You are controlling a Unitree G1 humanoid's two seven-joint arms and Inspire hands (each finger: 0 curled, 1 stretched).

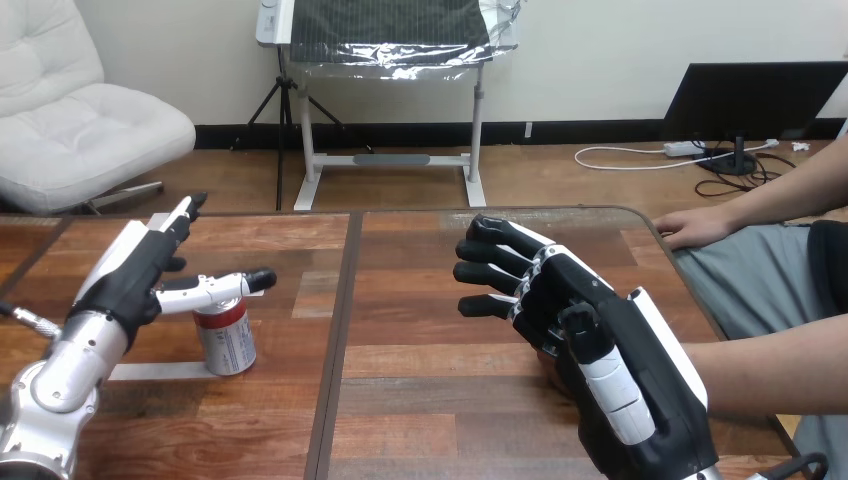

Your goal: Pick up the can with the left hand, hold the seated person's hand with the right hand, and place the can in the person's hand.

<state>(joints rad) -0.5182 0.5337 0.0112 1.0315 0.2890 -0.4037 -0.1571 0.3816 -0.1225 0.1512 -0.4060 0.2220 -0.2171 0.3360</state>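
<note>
Beneath the left hand (130, 275), fingers (178, 218) straight and released, the can (226, 340) stands upright under the thumb.

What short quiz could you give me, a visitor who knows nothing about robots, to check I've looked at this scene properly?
1. True or false: the can lies on its side.
2. Fill in: the person's forearm comes in from the view's right and passes behind the robot's ____ hand.
3. Where is the left hand's thumb?
A) over the can's top
B) tucked under its own palm
C) on the person's forearm

Key:
1. False. It stands upright on the table.
2. The right hand.
3. A.
</note>
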